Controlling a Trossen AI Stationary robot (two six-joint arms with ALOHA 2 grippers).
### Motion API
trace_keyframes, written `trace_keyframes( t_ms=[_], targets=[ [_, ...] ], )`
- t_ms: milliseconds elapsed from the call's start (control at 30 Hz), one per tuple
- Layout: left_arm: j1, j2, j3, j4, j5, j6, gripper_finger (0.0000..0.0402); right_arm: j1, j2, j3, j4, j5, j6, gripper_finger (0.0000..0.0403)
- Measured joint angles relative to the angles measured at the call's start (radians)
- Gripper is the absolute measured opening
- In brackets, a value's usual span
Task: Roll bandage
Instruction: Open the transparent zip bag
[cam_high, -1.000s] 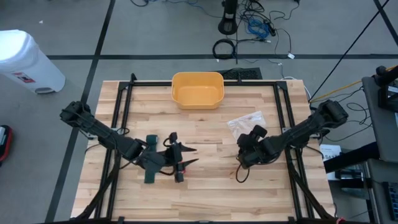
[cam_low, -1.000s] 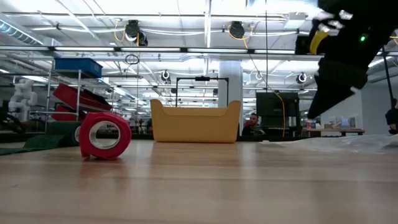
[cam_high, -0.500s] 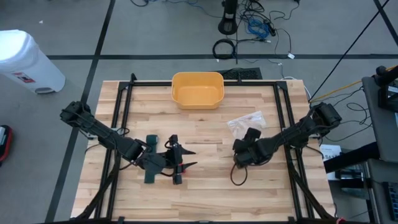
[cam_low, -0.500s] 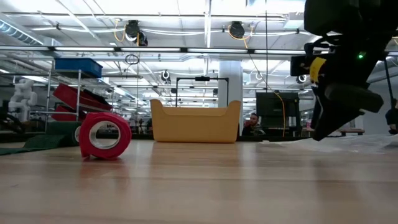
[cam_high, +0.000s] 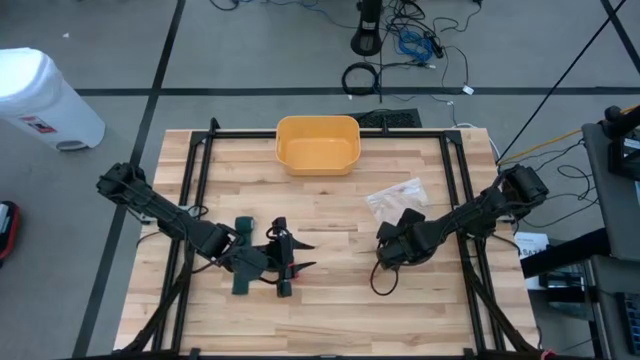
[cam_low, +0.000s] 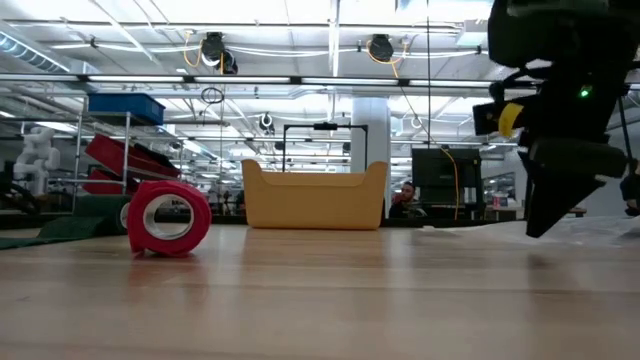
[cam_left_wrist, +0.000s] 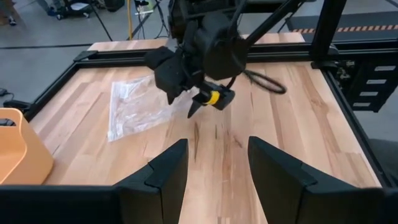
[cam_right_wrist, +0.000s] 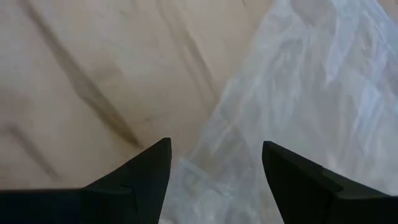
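High view: the right gripper has shifted slightly since a moment ago, near the crinkled clear plastic bag on the slatted wooden desk; the left gripper is unmoved.

Low view: the red tape roll, a hollow cylinder, rests on the desk before a smooth yellow bin.

Left wrist view: left fingers part-spread, holding nothing.

Right wrist view: right fingers wide apart, empty, over the bag.

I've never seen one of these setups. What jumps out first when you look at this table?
The yellow bin at the table's far edge catches the eye first, then the red tape roll standing on the wood near the left gripper. The right gripper hangs open-fingered over a crumpled clear plastic bag.
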Motion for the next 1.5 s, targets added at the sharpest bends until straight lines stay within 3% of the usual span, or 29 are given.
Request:
trace_keyframes(
  t_ms=[233, 533, 800, 1033, 1267, 1500],
  targets=[
    [-0.001, 0.0, 0.0, 0.001, 0.0, 0.0, 0.0173, -0.014, 0.037, 0.0, -0.069, -0.078, 0.0, 0.018],
    [-0.002, 0.0, 0.0, -0.001, 0.001, 0.001, 0.0173, 0.0, 0.041, 0.001, -0.093, -0.212, -0.094, 0.0012],
    [-0.002, 0.0, -0.001, -0.025, 0.001, 0.0, 0.0173, 0.098, 0.042, 0.038, -0.074, -0.309, -0.25, 0.0002],
    [-0.005, 0.0, -0.001, -0.022, 0.003, 0.0, 0.0173, 0.159, 0.042, 0.188, 0.057, -0.295, -0.37, 0.0001],
    [-0.028, 0.0, -0.001, -0.02, 0.019, 0.002, 0.0173, 0.213, 0.041, 0.283, -0.082, -0.273, -0.141, 0.0007],
    [-0.032, 0.0, -0.001, -0.016, 0.018, 0.002, 0.0173, 0.238, 0.042, 0.283, -0.254, -0.111, -0.061, 0.0051]
  ],
)
